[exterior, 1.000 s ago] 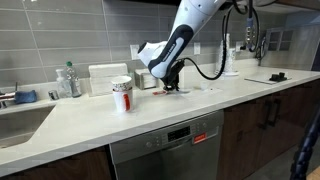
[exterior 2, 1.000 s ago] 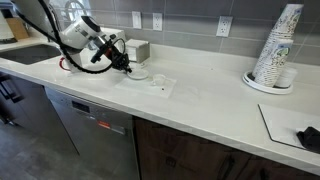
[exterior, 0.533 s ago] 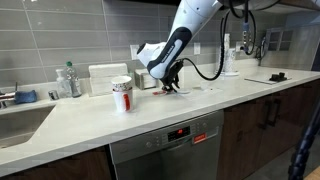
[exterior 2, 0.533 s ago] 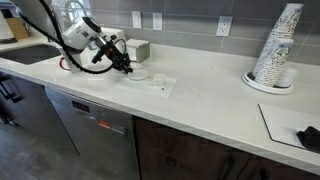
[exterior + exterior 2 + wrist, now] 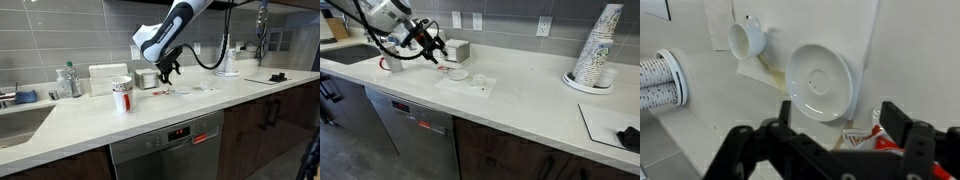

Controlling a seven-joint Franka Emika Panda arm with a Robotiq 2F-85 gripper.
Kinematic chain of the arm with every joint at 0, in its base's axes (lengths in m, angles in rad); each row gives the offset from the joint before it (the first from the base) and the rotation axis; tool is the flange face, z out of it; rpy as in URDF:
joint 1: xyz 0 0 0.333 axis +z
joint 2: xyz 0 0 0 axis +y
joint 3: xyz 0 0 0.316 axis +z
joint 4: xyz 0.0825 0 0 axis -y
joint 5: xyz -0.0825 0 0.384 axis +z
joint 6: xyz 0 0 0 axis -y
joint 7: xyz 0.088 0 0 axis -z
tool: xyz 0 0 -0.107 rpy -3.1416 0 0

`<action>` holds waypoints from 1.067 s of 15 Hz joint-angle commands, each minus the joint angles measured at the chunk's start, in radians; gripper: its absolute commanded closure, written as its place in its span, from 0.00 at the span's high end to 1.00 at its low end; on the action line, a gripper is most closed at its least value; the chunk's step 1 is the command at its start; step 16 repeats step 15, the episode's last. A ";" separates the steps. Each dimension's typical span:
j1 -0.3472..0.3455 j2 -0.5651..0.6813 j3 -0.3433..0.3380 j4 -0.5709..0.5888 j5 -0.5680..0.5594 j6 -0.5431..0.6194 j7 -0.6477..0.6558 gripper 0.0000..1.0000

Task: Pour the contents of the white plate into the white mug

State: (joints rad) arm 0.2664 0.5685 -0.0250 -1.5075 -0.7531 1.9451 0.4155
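Note:
In the wrist view the white plate (image 5: 820,82) lies flat on a pale mat (image 5: 865,40), and its face looks bare. The white mug (image 5: 747,38) stands just beside the plate, a small gap between them. My gripper (image 5: 825,140) hangs left of the plate, on the red packet's side, open, with nothing between its dark fingers (image 5: 905,125). In both exterior views the gripper (image 5: 167,70) (image 5: 435,50) is lifted clear of the counter, left of the plate (image 5: 458,73).
A patterned cup (image 5: 122,96) (image 5: 655,80) in a red-handled mug stands on the counter, well left of the small white mug. A red-and-white packet (image 5: 865,135) lies by the plate. Bottles (image 5: 68,80) and a sink (image 5: 20,120) are at one end, a stack of cups (image 5: 598,50) at the other.
The gripper has opened from shut and risen off the counter, away from the plate. The plate stays flat on the mat.

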 commanded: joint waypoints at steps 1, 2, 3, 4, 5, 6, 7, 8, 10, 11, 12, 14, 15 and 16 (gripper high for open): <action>-0.073 -0.177 0.059 -0.148 0.165 0.005 -0.131 1.00; -0.091 -0.222 0.065 -0.185 0.213 0.033 -0.172 1.00; -0.107 -0.254 0.068 -0.207 0.263 0.052 -0.198 1.00; -0.121 -0.286 0.069 -0.230 0.308 0.063 -0.236 1.00; -0.133 -0.317 0.069 -0.251 0.355 0.071 -0.266 1.00; -0.147 -0.346 0.071 -0.266 0.405 0.069 -0.295 0.99; -0.155 -0.371 0.071 -0.281 0.445 0.060 -0.319 1.00; -0.163 -0.392 0.071 -0.293 0.477 0.052 -0.345 1.00; -0.175 -0.428 0.071 -0.327 0.511 0.074 -0.424 1.00; -0.156 -0.371 0.063 -0.247 0.465 0.030 -0.359 1.00; -0.161 -0.388 0.065 -0.262 0.477 0.032 -0.382 1.00; -0.165 -0.405 0.066 -0.281 0.484 0.037 -0.398 1.00; -0.165 -0.407 0.067 -0.284 0.484 0.039 -0.399 1.00; -0.165 -0.407 0.067 -0.284 0.484 0.039 -0.399 1.00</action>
